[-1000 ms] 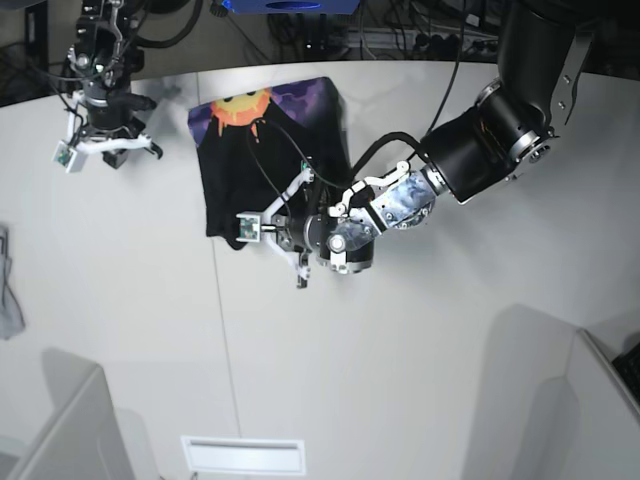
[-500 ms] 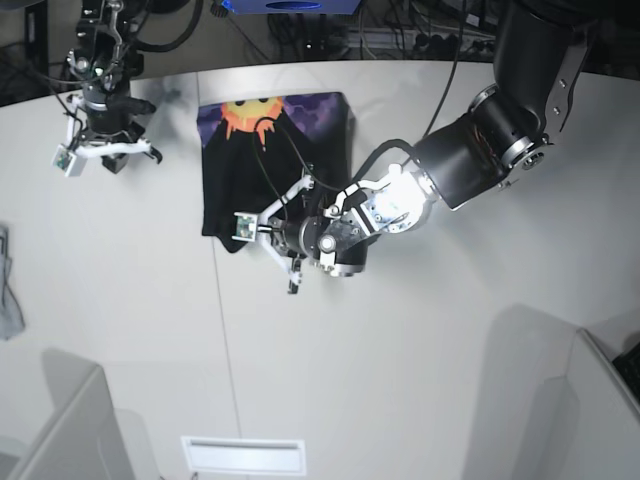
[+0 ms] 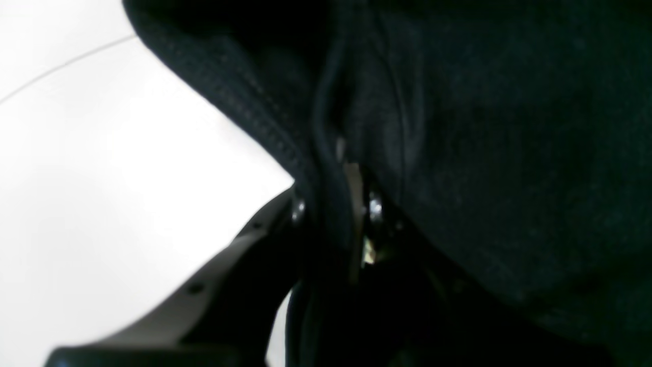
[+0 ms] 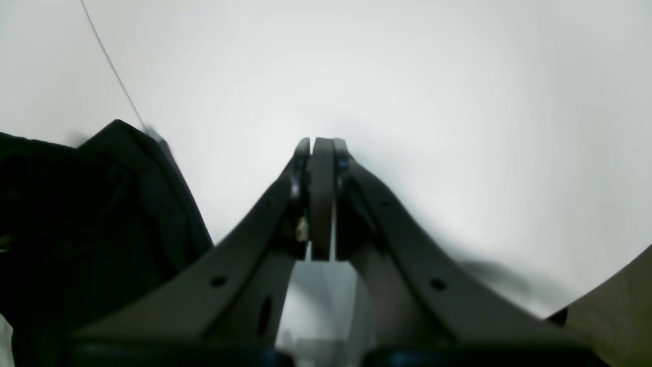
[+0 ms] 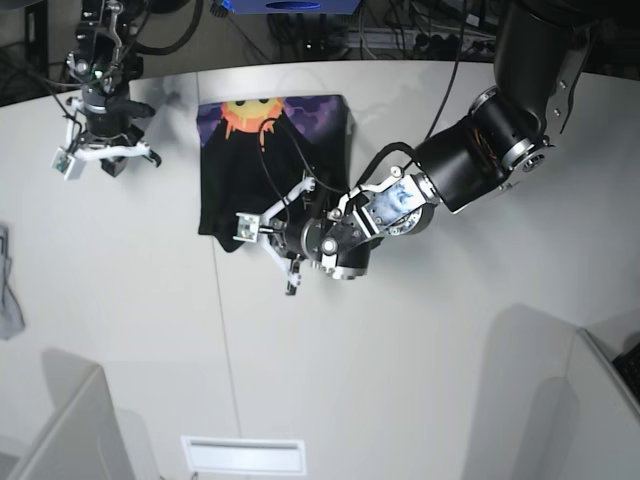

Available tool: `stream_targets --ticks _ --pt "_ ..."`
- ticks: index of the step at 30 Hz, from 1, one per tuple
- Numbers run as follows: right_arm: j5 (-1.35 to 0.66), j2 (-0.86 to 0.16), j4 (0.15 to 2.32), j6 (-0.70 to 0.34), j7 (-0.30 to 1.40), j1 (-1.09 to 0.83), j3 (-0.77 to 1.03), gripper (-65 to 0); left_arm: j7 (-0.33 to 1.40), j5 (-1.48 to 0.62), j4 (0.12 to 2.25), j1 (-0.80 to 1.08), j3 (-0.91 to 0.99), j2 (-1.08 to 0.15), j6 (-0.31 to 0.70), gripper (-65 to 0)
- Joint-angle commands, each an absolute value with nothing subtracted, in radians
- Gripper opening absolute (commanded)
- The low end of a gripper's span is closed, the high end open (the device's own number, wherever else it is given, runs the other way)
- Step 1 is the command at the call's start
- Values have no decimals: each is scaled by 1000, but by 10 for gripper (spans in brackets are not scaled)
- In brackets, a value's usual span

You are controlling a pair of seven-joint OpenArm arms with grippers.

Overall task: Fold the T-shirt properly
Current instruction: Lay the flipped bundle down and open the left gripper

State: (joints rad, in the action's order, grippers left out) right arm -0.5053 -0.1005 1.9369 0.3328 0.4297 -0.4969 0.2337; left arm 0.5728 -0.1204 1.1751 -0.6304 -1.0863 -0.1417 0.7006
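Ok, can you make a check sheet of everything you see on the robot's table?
Surface: white table, thin seam line across it.
Job's things: T-shirt, partly folded, sun print showing at the far end.
Clutter: grey cloth at the table's edge.
Pincers: left pincer shut on the T-shirt's black edge; right pincer shut, holding nothing, over bare table.
Cables: left arm's own black cable hanging above the T-shirt.
Surroundings: cables and gear behind the table.

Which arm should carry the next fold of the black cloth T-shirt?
Left. The left gripper is already shut on a bunched edge of the black cloth T-shirt. The right gripper is shut on nothing, over bare white table beside the shirt.
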Motion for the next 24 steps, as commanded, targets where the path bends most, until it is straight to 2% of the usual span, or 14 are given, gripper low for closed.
stream_targets --ticks 1,8,9,13,17,20,24 --pt "-499 -108 1952 329 407 -495 237 -650 572 -117 1190 -662 -1075 -137 698 -650" --pt "-499 -108 1952 329 407 -495 232 -650 572 -120 1188 -694 -1075 -133 698 -650" --pt "-499 -108 1952 329 407 -495 232 -650 572 -120 1188 -694 -1073 -127 698 -632" --pt "-499 -108 1952 329 407 -495 231 -650 572 -119 1185 -696 -1073 -102 698 -397" --pt "-499 -108 1952 329 407 -496 231 -650 572 -119 1185 -697 -1072 -76 698 -209" --pt "-499 -108 1952 329 407 -499 231 -650 573 -119 1191 -716 -1027 -61 698 -145" --pt "-498 -108 1952 329 407 -503 231 -650 611 -119 1233 -723 -900 -58 698 -138"
